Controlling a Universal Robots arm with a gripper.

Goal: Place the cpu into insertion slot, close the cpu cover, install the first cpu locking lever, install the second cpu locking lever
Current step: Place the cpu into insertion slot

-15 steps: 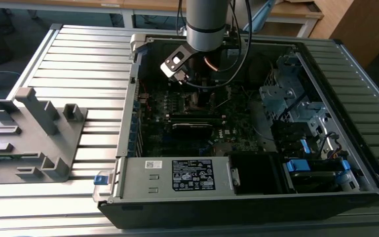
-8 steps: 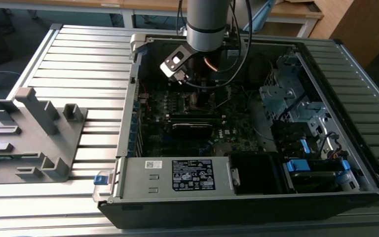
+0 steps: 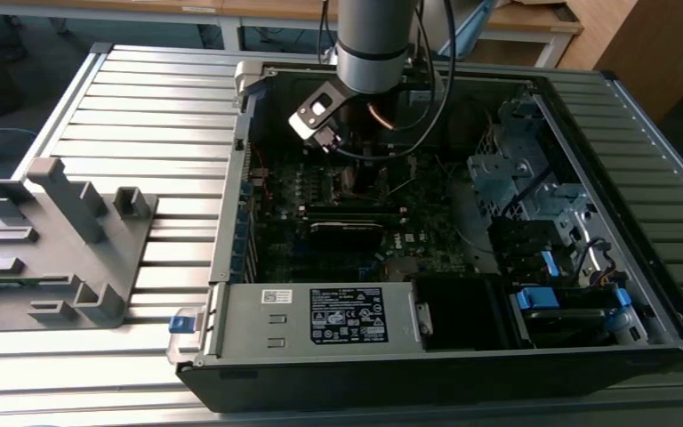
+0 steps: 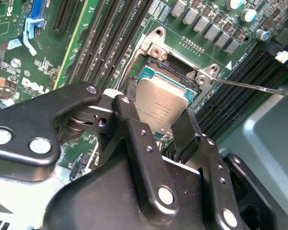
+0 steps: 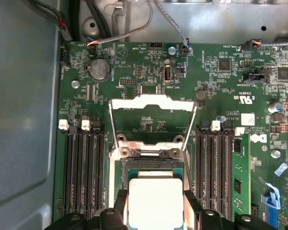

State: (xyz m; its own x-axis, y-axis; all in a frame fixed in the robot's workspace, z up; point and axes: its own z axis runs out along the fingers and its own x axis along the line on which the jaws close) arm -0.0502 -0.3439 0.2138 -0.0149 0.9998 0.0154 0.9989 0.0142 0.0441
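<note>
The cpu [image 4: 159,106], a small square chip with a silver-grey top, sits between my two black fingers [image 4: 130,125] directly over the insertion slot [image 4: 156,52]. My gripper [image 4: 158,128] is shut on the cpu's two opposite edges. In the first wrist view the cpu [image 5: 153,199] covers most of the insertion slot [image 5: 152,165], and the cpu cover [image 5: 151,102] stands flipped up behind it. A thin metal locking lever [image 4: 259,87] sticks out to one side of the socket. In the exterior view my gripper [image 3: 344,158] reaches down into the open computer case [image 3: 235,178].
Black memory slots [image 5: 84,172] flank the socket on both sides. A labelled grey power-supply box [image 3: 317,316] fills the case's near corner, and a metal drive cage [image 3: 519,173] stands at the exterior view's right. A grey plastic fixture [image 3: 57,240] lies outside the case, on the exterior view's left.
</note>
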